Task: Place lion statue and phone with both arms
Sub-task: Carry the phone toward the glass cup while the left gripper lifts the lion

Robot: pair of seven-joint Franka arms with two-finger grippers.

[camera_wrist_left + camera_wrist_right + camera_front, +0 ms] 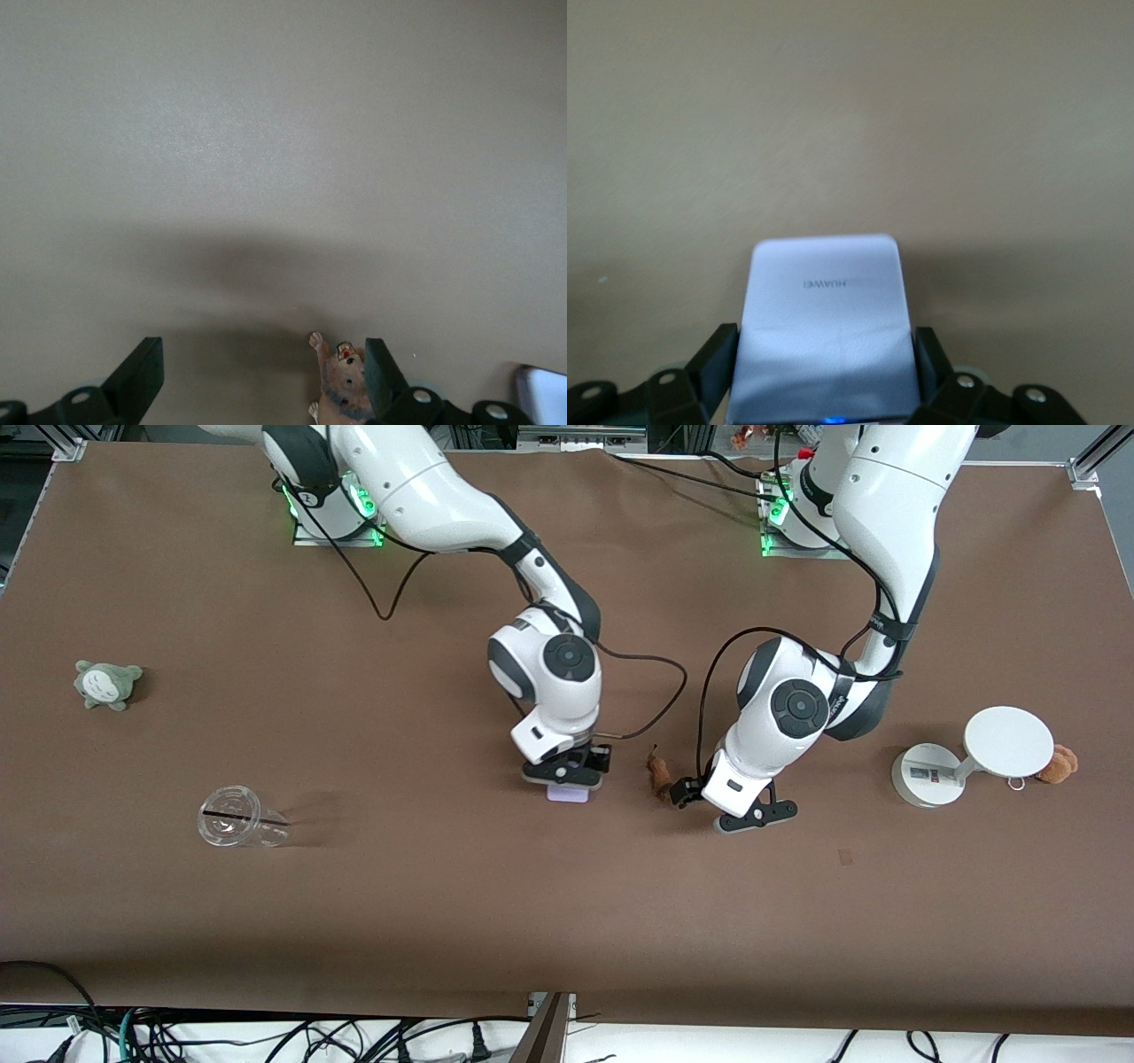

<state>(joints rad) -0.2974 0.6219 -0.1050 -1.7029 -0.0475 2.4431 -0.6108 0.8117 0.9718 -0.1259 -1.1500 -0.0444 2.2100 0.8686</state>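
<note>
With its jaws hugging the phone (824, 328) near the middle of the surface (443, 886), the right gripper (567, 778) should be lifting straight, while the left gripper (722, 808), jaws wide open, is needing to center on the lion (341, 385) sitting by 1 finger.

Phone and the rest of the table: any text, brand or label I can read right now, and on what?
"HUAWEI", upside down in the right wrist view, on the phone between the right gripper's fingers.
White stand: a label on its base, too small to read.
Lion statue, beside one finger of the open left gripper: no text.
Nothing else readable.
</note>
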